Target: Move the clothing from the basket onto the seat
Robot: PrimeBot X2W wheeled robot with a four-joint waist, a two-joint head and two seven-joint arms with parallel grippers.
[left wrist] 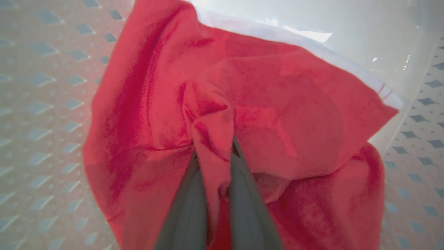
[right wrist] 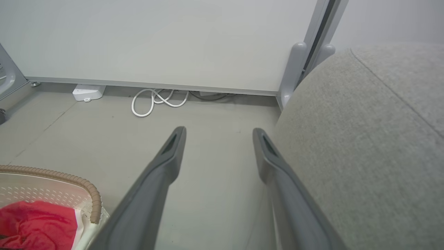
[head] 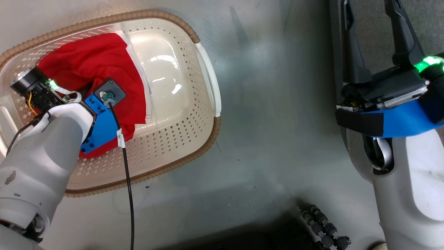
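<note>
The cream basket (head: 180, 132) with a brown woven rim stands on the floor at the left. The red clothing (head: 93, 59) with a white trim band lies bunched in its left half. My left arm reaches down into the basket. In the left wrist view my left gripper (left wrist: 213, 149) is shut, and a raised fold of the clothing (left wrist: 277, 114) is pinched between its two dark fingers. My right gripper (head: 373, 21) stands open and holds nothing, beside the edge of the light-grey seat (head: 430, 27). The right wrist view shows the right gripper (right wrist: 218, 133), the seat (right wrist: 364, 139) and the basket (right wrist: 69, 180).
The basket's right half shows its bare glossy base. A black cable (head: 128, 180) hangs from my left wrist across the basket rim. Dark ribbed parts (head: 324, 225) lie on the grey floor at the bottom. A coiled white cable (right wrist: 156, 100) and a white box (right wrist: 88, 92) lie by the wall panel.
</note>
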